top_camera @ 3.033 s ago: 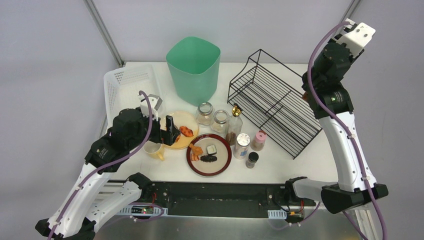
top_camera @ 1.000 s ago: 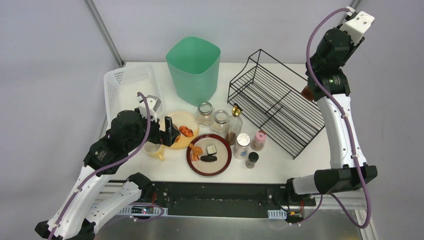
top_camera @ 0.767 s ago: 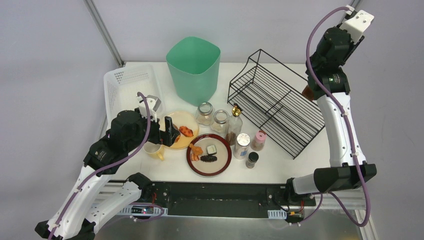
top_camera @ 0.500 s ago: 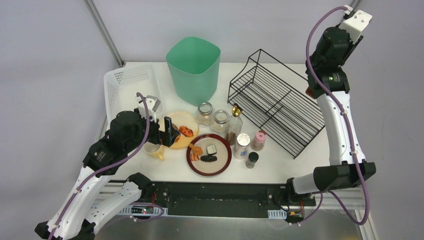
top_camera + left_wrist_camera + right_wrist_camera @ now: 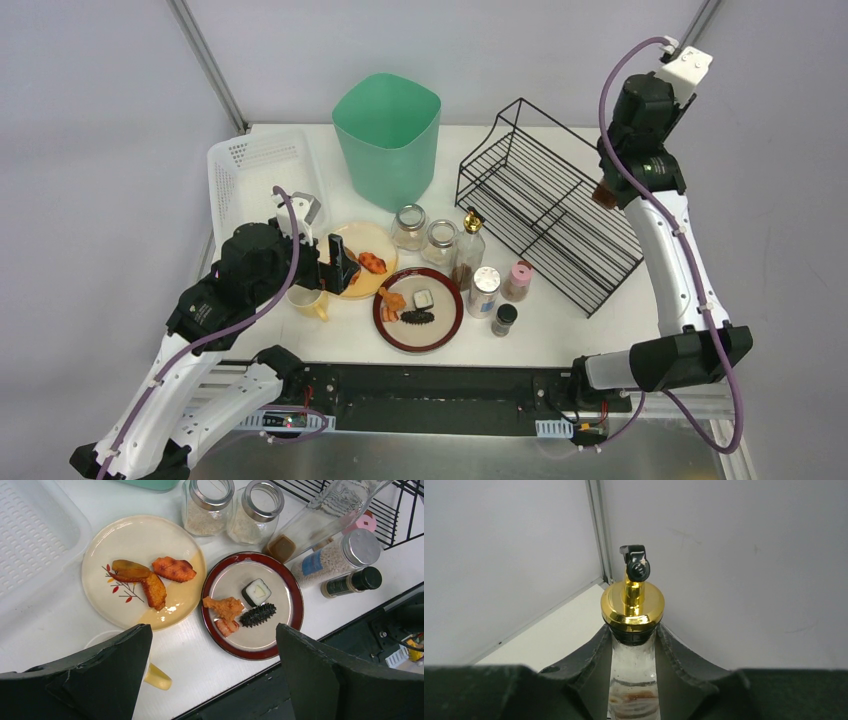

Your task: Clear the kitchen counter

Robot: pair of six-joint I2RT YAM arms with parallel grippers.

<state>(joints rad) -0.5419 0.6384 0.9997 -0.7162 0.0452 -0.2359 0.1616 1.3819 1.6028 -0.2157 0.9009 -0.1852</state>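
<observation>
the kitchen counter [image 5: 560, 335], a wide flat matte white tabletop, filled the middle of the top view. the left gripper [image 5: 340, 265] hung over it, jaws spread, holding nothing. the right gripper [image 5: 634, 645] was clamped on a gold-capped glass bottle [image 5: 632, 605].

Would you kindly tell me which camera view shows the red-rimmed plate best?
The left wrist view: the red-rimmed plate lies large and central, every morsel distinct. The top external view shows it whole but small. The right wrist view misses it, showing a gold-capped bottle in the right pincer.
</observation>
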